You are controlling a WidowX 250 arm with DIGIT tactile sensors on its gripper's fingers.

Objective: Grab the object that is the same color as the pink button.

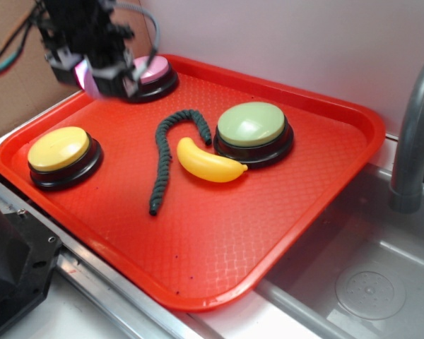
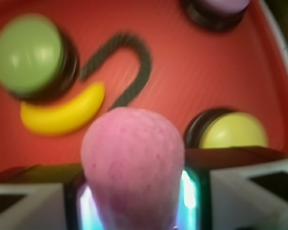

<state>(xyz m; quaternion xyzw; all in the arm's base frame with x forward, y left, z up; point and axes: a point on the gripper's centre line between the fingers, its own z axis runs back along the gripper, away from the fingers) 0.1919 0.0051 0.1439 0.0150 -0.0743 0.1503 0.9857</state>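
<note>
The pink ball [image 2: 133, 167] fills the lower middle of the wrist view, a soft pale pink with a faintly dimpled skin, squeezed a little out of round. It sits between the two fingers of the claw [image 2: 137, 201], which are clamped on its sides, with a bright glow showing along each edge of the grip. In the exterior view the claw [image 1: 102, 76] hangs from the dark arm above the far left corner of the red tray [image 1: 318, 183], and a sliver of the pink ball [image 1: 85, 74] shows at its tip, lifted off the tray floor. The pink button [image 1: 150, 73], smooth-domed on a black base, lies just beside and behind the claw, partly hidden by it. Below the claw in the wrist view lie the yellow button [image 2: 233, 130], the yellow banana [image 2: 62, 112], the dark rope [image 2: 129, 67] bent in a hook, and the green button [image 2: 28, 52]. The wrist view is blurred, so finer detail on the ball cannot be told.
</note>
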